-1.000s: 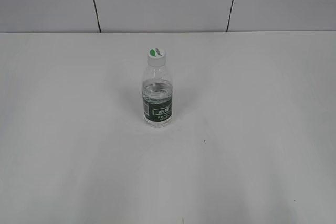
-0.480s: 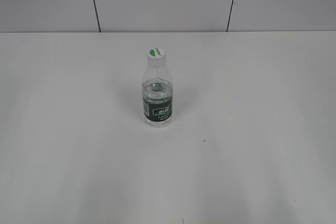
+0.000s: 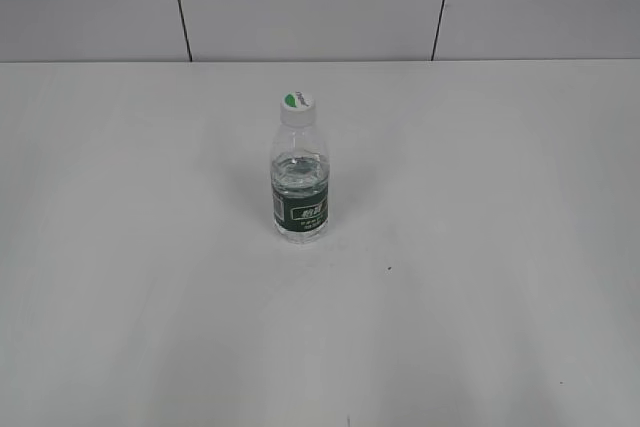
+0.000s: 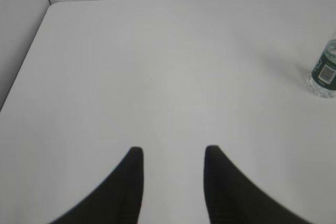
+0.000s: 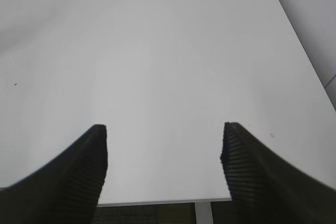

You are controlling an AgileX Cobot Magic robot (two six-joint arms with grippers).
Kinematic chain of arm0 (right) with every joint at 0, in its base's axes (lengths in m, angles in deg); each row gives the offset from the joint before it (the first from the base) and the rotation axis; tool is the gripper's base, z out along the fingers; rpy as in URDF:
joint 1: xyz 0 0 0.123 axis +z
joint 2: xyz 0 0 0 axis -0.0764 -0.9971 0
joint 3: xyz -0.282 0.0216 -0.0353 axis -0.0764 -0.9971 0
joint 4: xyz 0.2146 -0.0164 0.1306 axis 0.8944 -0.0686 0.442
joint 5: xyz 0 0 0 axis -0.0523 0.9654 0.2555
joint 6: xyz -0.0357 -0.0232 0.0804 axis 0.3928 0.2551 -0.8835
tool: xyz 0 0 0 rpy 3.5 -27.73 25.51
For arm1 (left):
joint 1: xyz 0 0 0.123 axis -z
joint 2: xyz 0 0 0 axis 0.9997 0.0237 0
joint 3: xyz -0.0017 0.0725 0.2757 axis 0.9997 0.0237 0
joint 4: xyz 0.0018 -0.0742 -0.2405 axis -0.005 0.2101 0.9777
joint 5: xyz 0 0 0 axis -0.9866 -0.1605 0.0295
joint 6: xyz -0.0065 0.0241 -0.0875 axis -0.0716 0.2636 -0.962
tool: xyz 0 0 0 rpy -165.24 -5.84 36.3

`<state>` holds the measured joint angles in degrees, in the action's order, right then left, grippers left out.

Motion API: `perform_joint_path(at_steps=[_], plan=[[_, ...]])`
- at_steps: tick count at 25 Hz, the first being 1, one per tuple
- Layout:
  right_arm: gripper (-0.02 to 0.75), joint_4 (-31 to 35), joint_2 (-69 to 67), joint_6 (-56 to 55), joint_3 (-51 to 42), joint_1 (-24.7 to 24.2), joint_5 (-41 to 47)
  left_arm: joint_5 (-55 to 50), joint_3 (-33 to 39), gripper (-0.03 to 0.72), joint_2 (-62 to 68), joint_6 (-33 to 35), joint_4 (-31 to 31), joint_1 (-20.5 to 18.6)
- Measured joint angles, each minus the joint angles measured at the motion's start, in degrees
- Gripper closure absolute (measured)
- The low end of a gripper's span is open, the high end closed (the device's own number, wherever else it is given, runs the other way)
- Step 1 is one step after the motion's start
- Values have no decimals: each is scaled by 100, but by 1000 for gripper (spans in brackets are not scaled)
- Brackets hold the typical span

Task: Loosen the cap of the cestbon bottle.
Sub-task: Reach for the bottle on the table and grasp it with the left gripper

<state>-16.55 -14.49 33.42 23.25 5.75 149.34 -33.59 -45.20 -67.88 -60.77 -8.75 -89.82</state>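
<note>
The cestbon bottle point(image 3: 299, 187) stands upright in the middle of the white table, clear with a dark green label band. Its white cap point(image 3: 297, 105) with a green leaf mark sits on top. The bottle's lower part also shows at the right edge of the left wrist view point(image 4: 324, 73). My left gripper point(image 4: 173, 150) is partly open and empty, high over bare table far to the left of the bottle. My right gripper point(image 5: 164, 128) is open wide and empty near the table's front edge. Neither gripper shows in the exterior view. The bottle is out of the right wrist view.
The white table point(image 3: 480, 247) ends at a white panelled wall point(image 3: 310, 2) behind. Its front edge point(image 5: 157, 202) shows in the right wrist view, with a table leg below. The table's left back corner point(image 4: 52, 6) shows in the left wrist view.
</note>
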Motion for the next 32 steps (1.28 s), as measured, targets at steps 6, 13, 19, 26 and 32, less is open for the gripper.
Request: perform_joint_path(at_steps=[6,13,19,26,32], plan=[[217,0,0,-2,0,0,0,0,0,445,0,0,0,0],[217,0,0,-8,0,0,0,51,-21,441,10,0,-37,0],[217,0,0,-20,0,0,-5,1014,-164,440,671,88,-43,0],[217,0,0,-20,0,0,-5,2869,-170,440,2117,101,-15,0],[217,0,0,-20,0,0,-5,4480,-170,441,3535,106,-15,0]])
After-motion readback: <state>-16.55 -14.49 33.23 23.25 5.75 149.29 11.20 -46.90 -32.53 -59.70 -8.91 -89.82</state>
